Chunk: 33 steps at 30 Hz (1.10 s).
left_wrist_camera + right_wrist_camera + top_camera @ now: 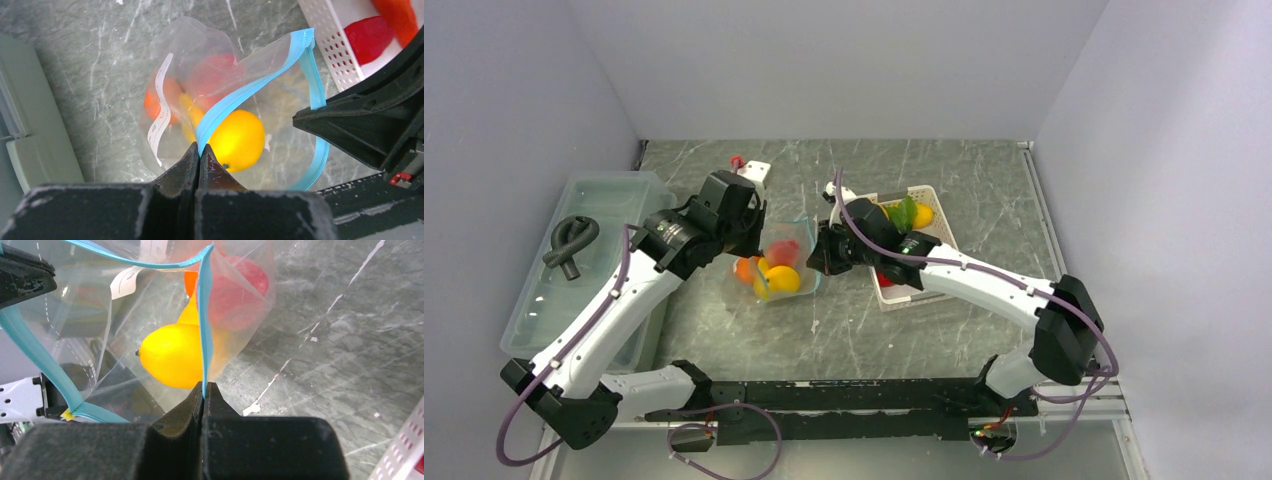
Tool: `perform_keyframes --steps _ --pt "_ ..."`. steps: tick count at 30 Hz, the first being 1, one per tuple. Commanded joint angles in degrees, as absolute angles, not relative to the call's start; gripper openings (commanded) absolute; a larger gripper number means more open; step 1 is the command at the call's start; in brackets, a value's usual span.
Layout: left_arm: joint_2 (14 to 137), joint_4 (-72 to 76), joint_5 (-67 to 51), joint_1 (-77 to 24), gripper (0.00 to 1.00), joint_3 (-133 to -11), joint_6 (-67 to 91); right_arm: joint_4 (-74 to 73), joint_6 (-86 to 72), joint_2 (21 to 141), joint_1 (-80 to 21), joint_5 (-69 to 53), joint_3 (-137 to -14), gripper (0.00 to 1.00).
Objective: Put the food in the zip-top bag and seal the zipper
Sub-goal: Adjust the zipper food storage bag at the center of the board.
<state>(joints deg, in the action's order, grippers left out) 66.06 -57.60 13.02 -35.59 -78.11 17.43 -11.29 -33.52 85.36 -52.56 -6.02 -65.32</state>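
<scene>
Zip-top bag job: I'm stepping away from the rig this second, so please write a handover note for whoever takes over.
Left end effector: shut on the zipper.
Right end effector: shut on the zipper too.
Zip-top bag: between the arms, mouth open.
Done: yellow fruit and red piece bagged.
Left: green leafy piece, another yellow fruit and red item wait in the basket; then seal.

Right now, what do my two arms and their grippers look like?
The left arm and right arm have smooth white links joined by chunky black joints. A loose purple cable trails along each. The left gripper and right gripper are matte black, with wedge-shaped fingers that taper to thin tips.
</scene>
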Motion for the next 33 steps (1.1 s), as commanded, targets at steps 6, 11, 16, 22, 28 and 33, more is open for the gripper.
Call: perform_keyframes --steps 6,11,16,22,28,33 --pt "64.8 -63.3 3.5 -35.4 0.00 -86.8 16.3 -26.2 -23.8 79.8 -52.7 -2.6 -77.9 0.00" --pt "65.3 -65.6 -2.1 -35.4 0.00 -91.6 16.6 -35.2 -21.5 79.9 -52.6 -2.1 -88.2 0.00" --pt "64.1 -62.1 -5.5 -35.4 0.00 -88.0 19.4 -38.2 -20.8 82.3 -52.2 -1.5 -90.7 0.00" --pt "66.2 -53.6 -2.5 -35.4 0.00 -74.3 24.3 -30.0 -23.5 87.6 -49.1 -4.7 -78.2 0.00" --pt "71.7 -51.0 -1.4 -35.4 0.00 -69.4 26.6 -28.4 -24.2 90.4 -46.8 -5.2 -74.5 0.00" --pt "70.4 -53.2 -1.7 -35.4 0.00 -77.4 24.3 -30.7 -23.4 85.7 -46.8 -4.0 -79.3 0.00"
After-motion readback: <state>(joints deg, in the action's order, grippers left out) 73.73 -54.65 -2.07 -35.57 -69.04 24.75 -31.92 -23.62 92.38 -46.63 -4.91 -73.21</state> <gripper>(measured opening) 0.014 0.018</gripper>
